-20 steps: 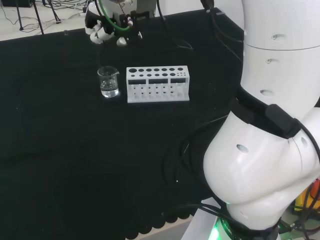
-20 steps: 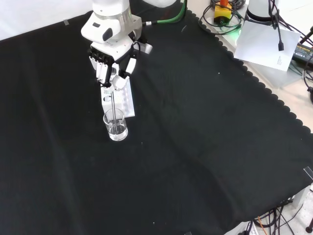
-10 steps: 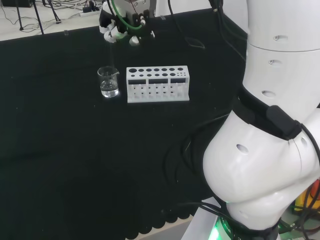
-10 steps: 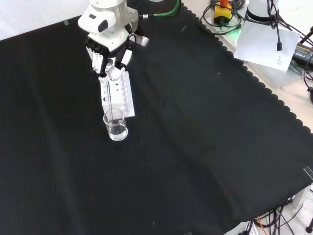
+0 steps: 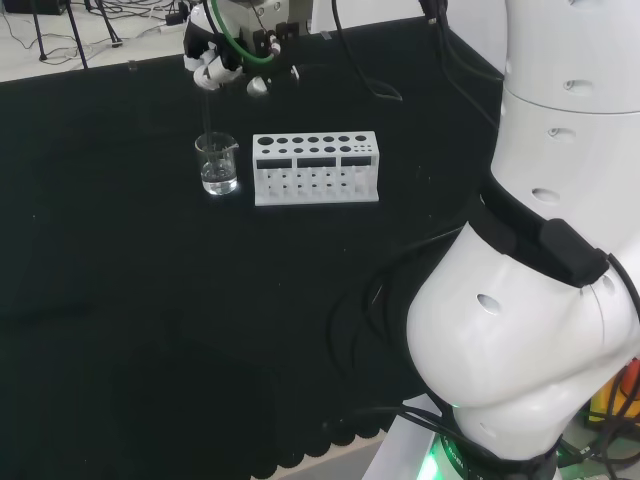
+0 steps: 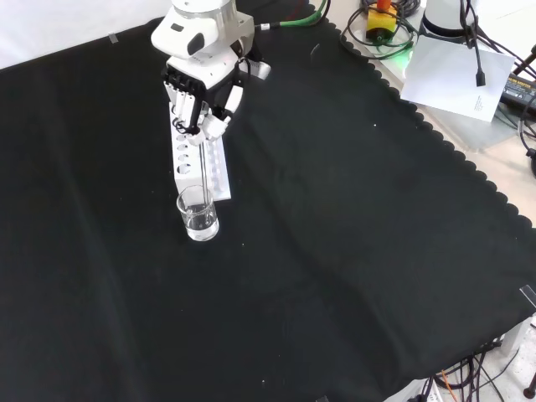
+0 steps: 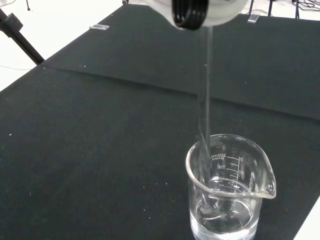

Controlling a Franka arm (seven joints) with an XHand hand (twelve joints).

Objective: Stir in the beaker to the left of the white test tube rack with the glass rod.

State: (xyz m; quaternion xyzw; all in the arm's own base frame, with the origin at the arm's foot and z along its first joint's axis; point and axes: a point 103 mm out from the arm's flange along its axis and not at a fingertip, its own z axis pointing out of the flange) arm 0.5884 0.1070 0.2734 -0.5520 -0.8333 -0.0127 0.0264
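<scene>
On the black cloth (image 6: 352, 251) you can see a clear beaker (image 6: 198, 214) with a little clear liquid at the bottom. From the front, it stands just below the near end of the white rack (image 6: 199, 163), almost touching it. From the head view, the beaker (image 5: 217, 163) sits just to the left of the rack (image 5: 315, 168), with a small gap between them. Your hand (image 6: 201, 102) hangs above the rack's far end in the front view, and its fingers are curled round the top of a thin glass rod (image 6: 203, 178). The rod goes down from the hand at a small slant and its lower end is inside the beaker. From the head view, the hand (image 5: 215, 62) is up above the beaker and a bit behind it, and the rod is very hard to make out there. Close up in the wrist view, the rod (image 7: 204, 90) comes down into the beaker (image 7: 227, 194) near its wall, on the side away from the spout, and its tip dips into the liquid. The beaker stands upright on the cloth. The rack's holes look empty from the head view. At the right of the head view you see the arm's big white links (image 5: 540, 300).
</scene>
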